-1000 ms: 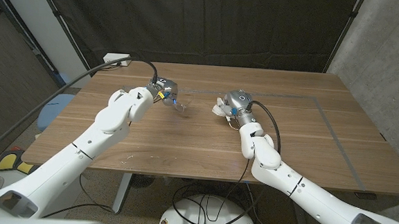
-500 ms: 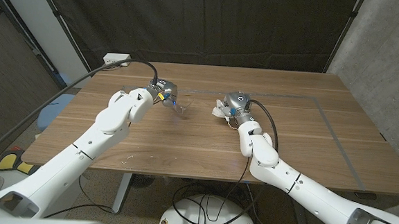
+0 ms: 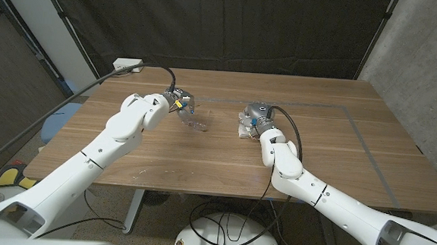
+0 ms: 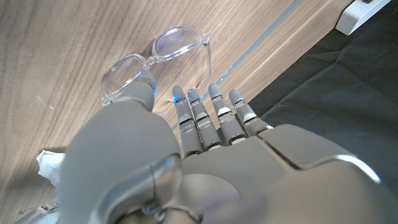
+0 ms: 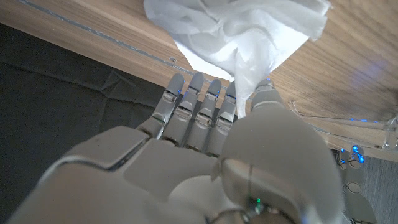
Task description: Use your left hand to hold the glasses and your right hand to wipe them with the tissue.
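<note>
I see my left hand (image 3: 180, 102) out over the brown tabletop (image 3: 338, 156), right by the glasses (image 3: 194, 122). The glasses are clear and hard to spot from the head view. From the left wrist view, the glasses (image 4: 155, 59) lie on the wood with the two round lenses side by side, and my left hand (image 4: 180, 149) is just above them. The thumb tip touches the rim of one lens, and the other fingers (image 4: 214, 115) reach out straight next to the frame. I cannot tell if this hand has a real hold on the glasses. My right hand (image 3: 255, 113) is near the middle of the tabletop, well apart from the glasses. It is letting go of the white tissue (image 3: 242, 127). In the right wrist view the tissue (image 5: 242, 31) is crumpled and lies on the wood by the thumb and the fingers (image 5: 196, 99) of my right hand (image 5: 211, 155). A thin gray line (image 3: 362, 143) runs across the tabletop on the right side. A white box (image 3: 128, 64) with a black cable (image 3: 68, 94) sits at the far left corner. A dark curtain (image 3: 224, 24) hangs behind the tabletop. The glasses lie between the two hands.
</note>
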Tool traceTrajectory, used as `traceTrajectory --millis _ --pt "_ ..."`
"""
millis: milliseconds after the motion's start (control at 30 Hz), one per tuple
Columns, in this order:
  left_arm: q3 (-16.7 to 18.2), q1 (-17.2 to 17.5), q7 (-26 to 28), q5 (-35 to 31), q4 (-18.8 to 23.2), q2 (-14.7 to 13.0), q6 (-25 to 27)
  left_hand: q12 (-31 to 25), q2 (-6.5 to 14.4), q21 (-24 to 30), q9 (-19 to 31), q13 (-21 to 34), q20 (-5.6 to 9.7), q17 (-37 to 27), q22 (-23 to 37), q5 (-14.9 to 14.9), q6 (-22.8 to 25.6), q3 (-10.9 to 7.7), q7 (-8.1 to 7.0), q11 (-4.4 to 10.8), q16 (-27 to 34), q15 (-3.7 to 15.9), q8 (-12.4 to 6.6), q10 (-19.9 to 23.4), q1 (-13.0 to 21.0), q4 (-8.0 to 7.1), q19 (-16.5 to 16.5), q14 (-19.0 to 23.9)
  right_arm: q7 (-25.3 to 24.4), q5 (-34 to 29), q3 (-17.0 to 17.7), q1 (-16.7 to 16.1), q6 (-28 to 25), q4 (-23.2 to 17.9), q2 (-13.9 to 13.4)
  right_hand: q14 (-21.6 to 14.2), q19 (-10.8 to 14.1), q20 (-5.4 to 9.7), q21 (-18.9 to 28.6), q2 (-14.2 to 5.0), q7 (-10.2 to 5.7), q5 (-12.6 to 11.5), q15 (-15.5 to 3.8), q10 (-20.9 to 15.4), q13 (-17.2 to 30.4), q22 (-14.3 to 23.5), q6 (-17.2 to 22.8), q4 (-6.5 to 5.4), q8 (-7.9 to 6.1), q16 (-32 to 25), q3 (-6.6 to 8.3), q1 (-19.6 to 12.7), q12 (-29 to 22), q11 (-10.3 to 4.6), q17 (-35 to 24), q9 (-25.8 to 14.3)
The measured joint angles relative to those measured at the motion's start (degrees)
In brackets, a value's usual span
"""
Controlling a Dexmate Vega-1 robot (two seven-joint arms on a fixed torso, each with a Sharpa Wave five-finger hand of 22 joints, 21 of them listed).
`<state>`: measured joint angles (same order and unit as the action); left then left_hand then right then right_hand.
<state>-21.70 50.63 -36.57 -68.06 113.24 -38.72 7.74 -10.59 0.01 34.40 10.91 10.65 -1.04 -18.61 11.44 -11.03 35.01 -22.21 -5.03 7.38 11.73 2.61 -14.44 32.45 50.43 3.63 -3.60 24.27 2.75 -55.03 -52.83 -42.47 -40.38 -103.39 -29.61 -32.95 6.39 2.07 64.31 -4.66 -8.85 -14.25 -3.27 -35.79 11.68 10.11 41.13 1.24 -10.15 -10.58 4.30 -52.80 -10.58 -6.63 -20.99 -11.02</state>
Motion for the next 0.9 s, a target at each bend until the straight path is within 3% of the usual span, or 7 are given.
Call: traceTrajectory --millis 67,200,467,600,667,733,900 --pt "0.0 -0.4 -0.4 0.2 0.0 0.0 0.0 0.2 -0.2 -0.3 0.0 0.0 -0.42 0.5 0.0 -0.2 -3.1 1.05 -0.02 -0.46 -0.6 -0.05 1.75 -2.2 -1.9 -1.05 1.0 -2.2 2.7 0.0 -0.2 0.3 -1.1 -0.1 -0.1 3.0 -1.2 0.14 -1.0 1.01 0.27 -0.5 0.3 3.5 -0.2 0.0 -4.3 -0.64 0.01 0.0 -1.58 2.1 0.0 0.6 0.7 -0.1" --pt "0.0 -0.4 -0.6 0.7 0.0 0.0 -0.1 0.5 -0.5 -0.9 0.1 0.0 -1.12 1.9 -0.1 -0.9 -9.7 2.87 -1.37 -0.94 -1.3 -0.23 3.97 -7.9 -3.9 -2.19 2.3 -7.1 3.5 0.2 -0.3 0.8 -1.4 -0.5 -0.3 8.5 -3.5 -1.49 -3.4 2.38 1.42 -1.3 0.62 9.8 -0.5 0.0 -12.1 -2.84 0.01 0.0 -4.09 6.7 0.0 2.16 1.9 -0.1" --pt "2.9 1.6 3.9 2.3 1.0 0.8 0.7 0.7 -0.4 -1.6 0.2 0.0 -1.57 3.7 -0.3 -1.3 -18.5 4.32 -3.17 -1.24 -1.4 -0.45 4.52 -15.1 -6.0 -3.67 3.1 -12.8 5.8 4.5 1.1 0.7 -1.7 -2.2 -1.0 17.5 -9.0 -4.95 -8.4 2.28 3.39 -1.9 0.94 18.7 -0.5 0.0 -22.9 -6.88 0.0 0.2 -8.43 15.1 0.0 5.07 3.9 -0.1" --pt "2.9 1.6 8.6 4.0 1.0 0.8 0.9 0.7 -0.8 -2.2 0.2 0.0 -2.18 4.5 -0.5 -1.3 -22.5 5.62 -4.37 -1.54 -1.4 -0.36 4.52 -17.9 -7.7 -4.66 4.2 -14.7 5.8 4.5 2.4 0.0 -1.7 -3.3 -1.5 20.4 -11.4 -6.0 -10.4 2.07 3.93 -1.9 2.08 21.3 -0.5 0.0 -25.6 -8.27 0.0 0.2 -9.82 18.1 0.0 5.84 4.6 0.1" --pt "6.2 4.4 11.5 5.2 1.8 1.9 0.8 0.7 -0.7 -2.2 0.2 0.0 -2.13 4.7 -0.5 -1.3 -24.0 6.09 -4.86 -1.63 -1.4 -0.57 4.52 -18.8 -8.6 -5.14 4.6 -14.9 3.7 8.5 3.2 -0.4 -0.3 -3.9 -1.6 21.3 -12.5 -6.26 -11.2 1.5 4.14 -1.9 2.59 21.4 -0.5 0.0 -26.2 -8.79 0.0 0.2 -10.32 19.3 -0.2 6.0 4.8 0.0" --pt "6.2 4.4 13.6 6.3 1.8 1.9 0.5 0.7 -0.6 -2.7 0.2 0.0 -2.26 4.9 -0.5 -1.3 -24.9 6.57 -5.34 -1.84 -1.4 -0.28 4.52 -19.0 -10.0 -5.62 4.7 -15.4 3.7 8.5 3.9 -0.8 -0.3 -4.3 -1.8 22.2 -12.9 -6.49 -11.7 0.63 4.15 -1.9 2.84 21.6 -0.5 0.0 -26.2 -9.6 0.0 0.2 -10.47 20.8 -0.5 6.2 4.9 -0.1" --pt "10.8 7.9 22.0 11.5 1.6 3.7 -1.9 0.4 -0.6 -3.4 0.1 0.0 -3.35 5.4 -0.7 -1.3 -27.4 8.17 -6.21 -2.37 -1.4 -0.45 4.52 -21.0 -12.8 -7.22 5.8 -16.9 -1.0 14.8 6.5 -2.6 2.9 -5.6 -2.2 23.2 -13.6 -6.57 -12.6 -1.42 4.15 -1.4 3.64 22.1 -0.5 0.0 -26.2 -10.46 -0.24 0.2 -10.52 23.0 -0.7 6.65 5.1 -0.1"
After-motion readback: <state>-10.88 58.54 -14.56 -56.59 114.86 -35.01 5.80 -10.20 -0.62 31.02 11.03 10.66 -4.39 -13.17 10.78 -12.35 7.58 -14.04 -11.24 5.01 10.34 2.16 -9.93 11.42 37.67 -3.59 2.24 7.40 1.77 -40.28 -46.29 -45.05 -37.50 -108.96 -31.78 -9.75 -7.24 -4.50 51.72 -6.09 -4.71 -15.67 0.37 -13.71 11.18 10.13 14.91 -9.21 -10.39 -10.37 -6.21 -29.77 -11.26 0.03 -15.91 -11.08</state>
